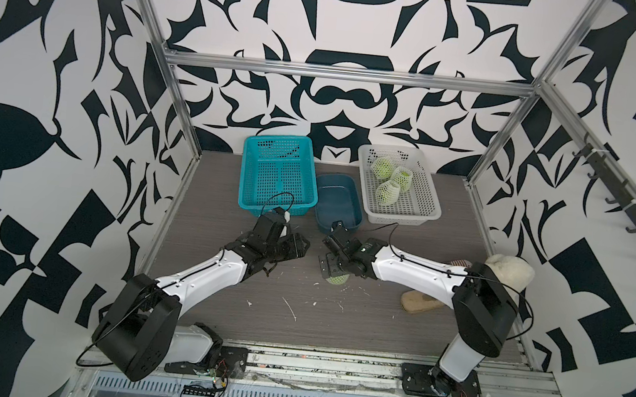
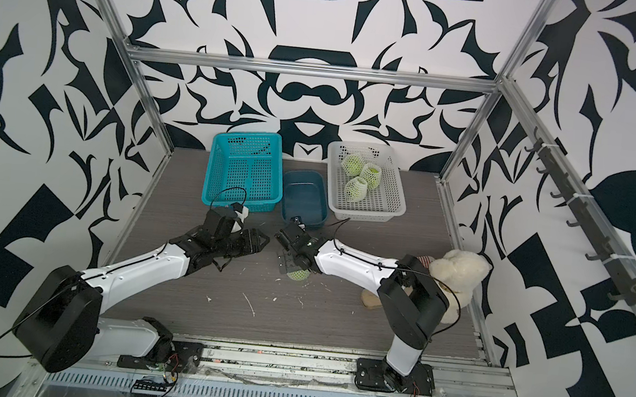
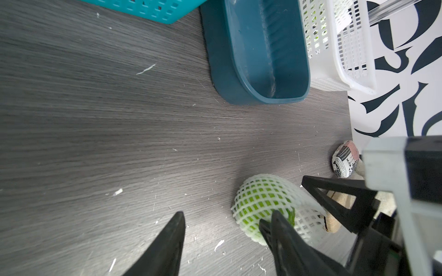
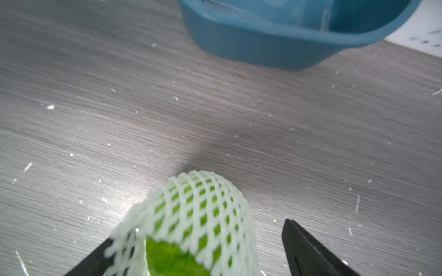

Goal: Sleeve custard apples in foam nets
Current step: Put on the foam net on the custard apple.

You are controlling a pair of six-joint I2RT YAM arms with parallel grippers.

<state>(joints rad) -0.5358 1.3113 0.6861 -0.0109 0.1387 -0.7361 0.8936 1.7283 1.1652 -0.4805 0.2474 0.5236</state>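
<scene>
**Three netted in the basket, a fourth on the table**

In white basket (image 1: 412, 201): three custard apples (image 1: 387, 190), wrapped in foam nets (image 1: 402, 177). Alongside: dark blue tub (image 1: 338, 201), teal basket (image 1: 278, 179). On table (image 1: 335, 322): fourth custard apple (image 4: 172, 258) in net (image 4: 203, 191), between wide-spread jaws of right gripper (image 4: 198, 229). Left gripper (image 3: 227, 222) jaws apart, clamping nothing. Clearest in right wrist view: bare green at net's open end. Only in both top views: head of plush toy (image 1: 510, 268).
</scene>
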